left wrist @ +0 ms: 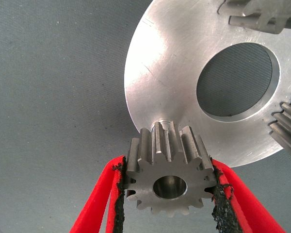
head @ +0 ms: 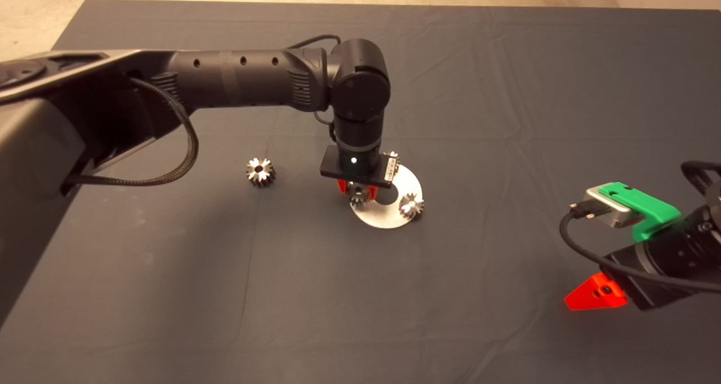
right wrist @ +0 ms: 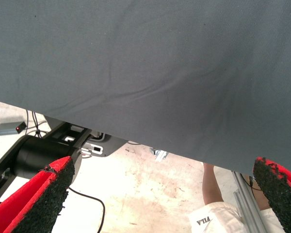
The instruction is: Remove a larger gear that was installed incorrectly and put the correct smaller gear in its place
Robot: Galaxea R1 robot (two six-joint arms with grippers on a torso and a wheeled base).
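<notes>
**Gear held over the disc's near-left edge**

Smaller gear (left wrist: 169,182), as we judge it by size, is clamped between the red fingers of the left gripper (head: 358,192), pads pressing on its teeth from both sides. It hangs at the near-left rim of the steel disc (left wrist: 160,73).

Key relation: a short peg (left wrist: 163,123) stands on the disc just beyond the gear. The bore runs along the fingers, pointing down at the disc. We think seating needs the bore brought over that peg, then a straight drop. We cannot tell whether gear and peg touch.

Larger gear (head: 260,172), again our guess and a close call, lies alone on the mat, well left of the disc. Another gear (head: 412,205) sits on the disc's right rim; a further one is mostly hidden behind the wrist.

Right gripper (right wrist: 160,194) is parked at the near right, fingers spread wide, holding nothing.

Writing: "FILA", upside down, on a person's white shorts (right wrist: 208,218) beyond the mat.
</notes>
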